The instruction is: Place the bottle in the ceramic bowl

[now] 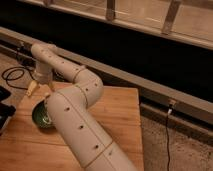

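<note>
1. The gripper [40, 92] hangs off the wrist at the far left end of the white arm [75, 115], pointing down over the wooden table [120, 115].
2. The jaws look spread apart: one pale fingertip [32, 89] sticks out to the left and the other sits further right, close to the arm. Nothing shows in the gap between them, so as far as I can see it isn't gripping anything.
3. The ceramic bowl [36, 117] sits on the table right underneath the jaws, just below the fingertips. It's green inside with a dark rim. The arm's big link covers its right side.
4. The bottle: honestly can't pick it out. There are pale patches inside the bowl under the jaws, but I can't tell if they're the bottle or just the glaze.
5. Left of the jaws and a bit further back, a black cable [12, 75] loops on the floor.
</note>
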Robot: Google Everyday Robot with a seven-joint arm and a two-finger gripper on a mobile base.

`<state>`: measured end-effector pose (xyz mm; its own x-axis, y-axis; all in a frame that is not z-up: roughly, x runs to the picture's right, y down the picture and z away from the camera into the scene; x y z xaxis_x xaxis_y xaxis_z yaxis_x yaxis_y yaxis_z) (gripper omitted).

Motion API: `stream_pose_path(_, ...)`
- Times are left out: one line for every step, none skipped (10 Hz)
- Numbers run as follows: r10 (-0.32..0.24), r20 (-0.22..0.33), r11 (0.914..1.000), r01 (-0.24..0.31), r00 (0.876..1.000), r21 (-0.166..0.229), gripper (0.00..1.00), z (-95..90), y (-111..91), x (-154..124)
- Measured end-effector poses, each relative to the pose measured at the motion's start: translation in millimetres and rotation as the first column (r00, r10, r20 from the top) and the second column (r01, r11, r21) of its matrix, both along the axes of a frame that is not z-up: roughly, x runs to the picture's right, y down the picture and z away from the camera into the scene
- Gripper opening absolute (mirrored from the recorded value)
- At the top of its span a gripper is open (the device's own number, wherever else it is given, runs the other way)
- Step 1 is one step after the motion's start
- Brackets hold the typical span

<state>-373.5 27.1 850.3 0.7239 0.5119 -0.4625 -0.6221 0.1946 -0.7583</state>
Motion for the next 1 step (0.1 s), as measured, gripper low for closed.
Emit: stream_pose_path(0.0,0.0,1.0,0.0,1.0,0.0,0.8,0.1,-0.1,0.3)
